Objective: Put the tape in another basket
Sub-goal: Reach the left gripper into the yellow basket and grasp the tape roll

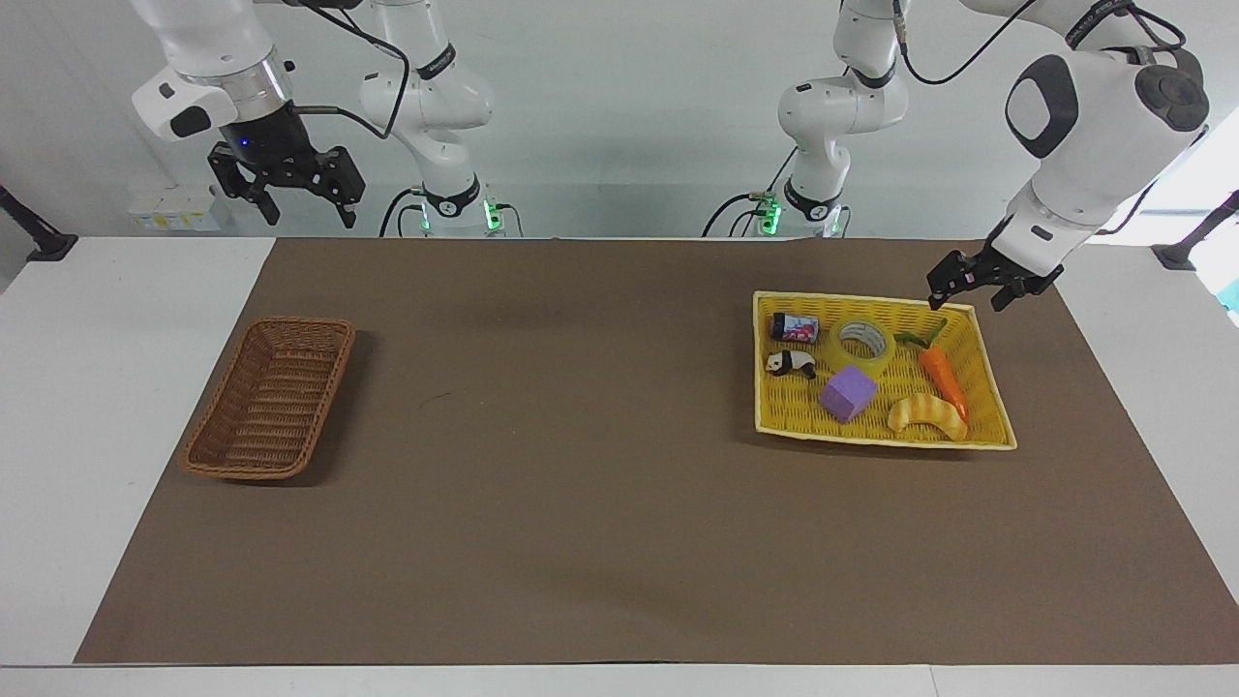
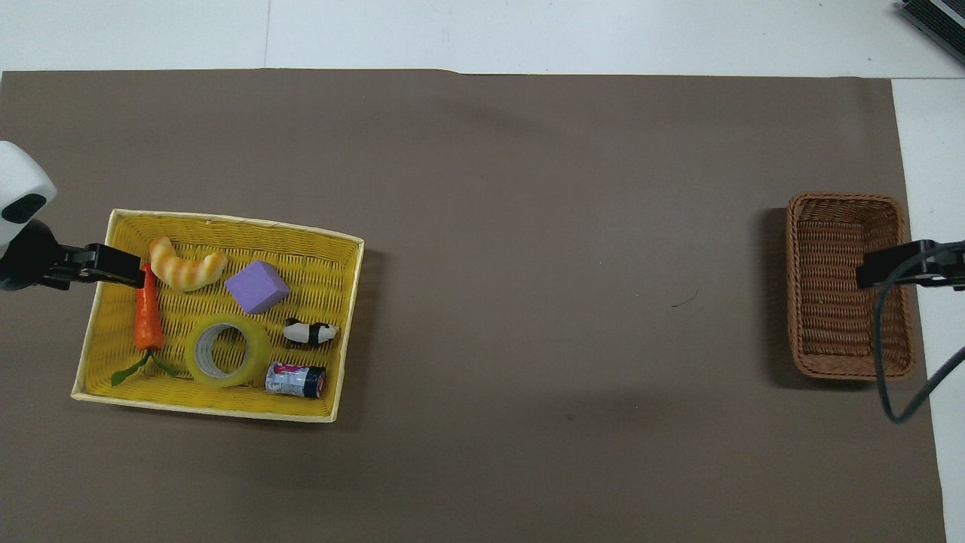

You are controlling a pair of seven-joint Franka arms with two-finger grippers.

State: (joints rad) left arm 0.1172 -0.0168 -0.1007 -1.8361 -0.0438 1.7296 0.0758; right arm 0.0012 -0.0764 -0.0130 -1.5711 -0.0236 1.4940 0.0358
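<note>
Tape (image 1: 864,341) flat in yellow tray (image 1: 989,389), wedged between carrot (image 1: 944,380), cube (image 1: 848,392) and can (image 1: 796,326). Left gripper (image 1: 969,287) above tray's rim, open, empty. Right gripper (image 1: 287,188) parked high, open, empty. Risk: fingers snagging carrot or dragging tray. Basket (image 1: 271,397) well apart.

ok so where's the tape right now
The tape lies flat in the yellow tray basket at the left arm's end of the table, between the small can and the carrot.
</note>
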